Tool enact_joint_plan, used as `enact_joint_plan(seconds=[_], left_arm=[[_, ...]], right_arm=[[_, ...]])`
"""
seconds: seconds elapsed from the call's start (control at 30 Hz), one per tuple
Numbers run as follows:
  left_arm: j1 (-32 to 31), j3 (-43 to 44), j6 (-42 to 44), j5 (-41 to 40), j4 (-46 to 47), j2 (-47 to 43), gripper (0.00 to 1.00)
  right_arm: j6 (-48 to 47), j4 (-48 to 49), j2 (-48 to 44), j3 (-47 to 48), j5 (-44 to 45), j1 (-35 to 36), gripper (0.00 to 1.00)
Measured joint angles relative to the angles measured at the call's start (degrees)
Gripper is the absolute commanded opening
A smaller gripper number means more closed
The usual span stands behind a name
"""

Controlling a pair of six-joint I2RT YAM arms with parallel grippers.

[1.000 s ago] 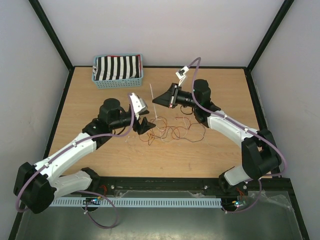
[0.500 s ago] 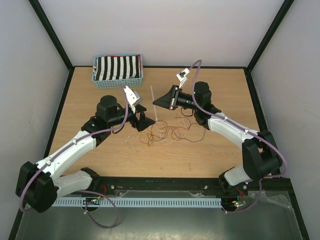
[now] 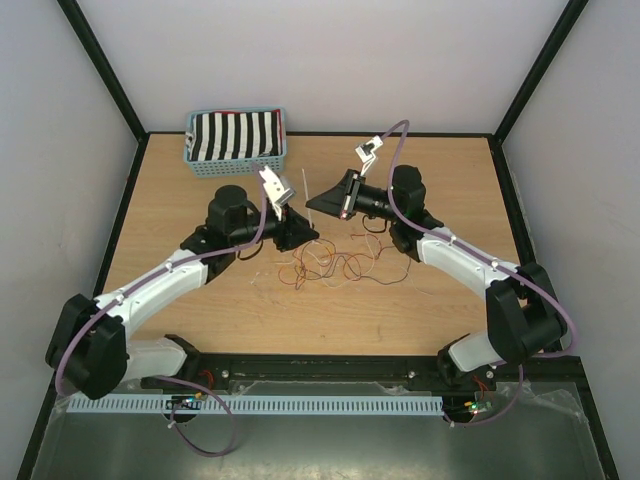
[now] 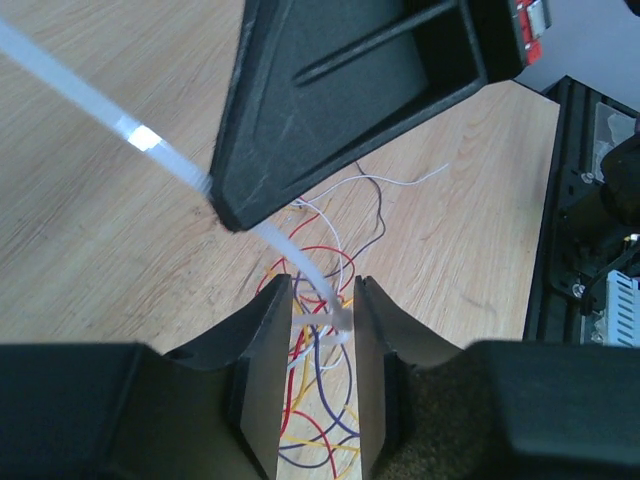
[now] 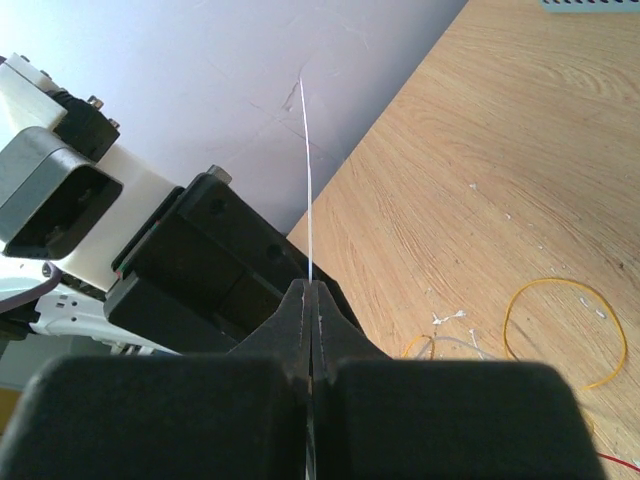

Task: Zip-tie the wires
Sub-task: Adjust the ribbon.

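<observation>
The wires (image 3: 338, 265) lie in a loose tangle at mid-table. The left gripper (image 4: 322, 287) covers at most their far edge, its fingers apart either side of the head of the zip tie (image 4: 150, 143); contact there is unclear. The right gripper (image 5: 310, 292) is clamped on the tie's strap, and its body hides a stretch of it.

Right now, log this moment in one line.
right claw: shut on zip tie | left claw: open, straddling it | wires: tangled on table
</observation>
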Motion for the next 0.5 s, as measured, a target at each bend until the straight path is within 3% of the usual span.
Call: enact_joint_plan(seconds=[0.27, 0.5], left_arm=[[-1.29, 0.90, -0.28, 1.57, 1.99, 1.27, 0.12], [-1.22, 0.37, -0.26, 1.09, 3.50, 1.27, 0.10]], right_arm=[[0.17, 0.26, 0.00, -0.04, 0.68, 0.00, 0.00], [0.17, 0.15, 0.00, 1.16, 0.79, 0.00, 0.00]])
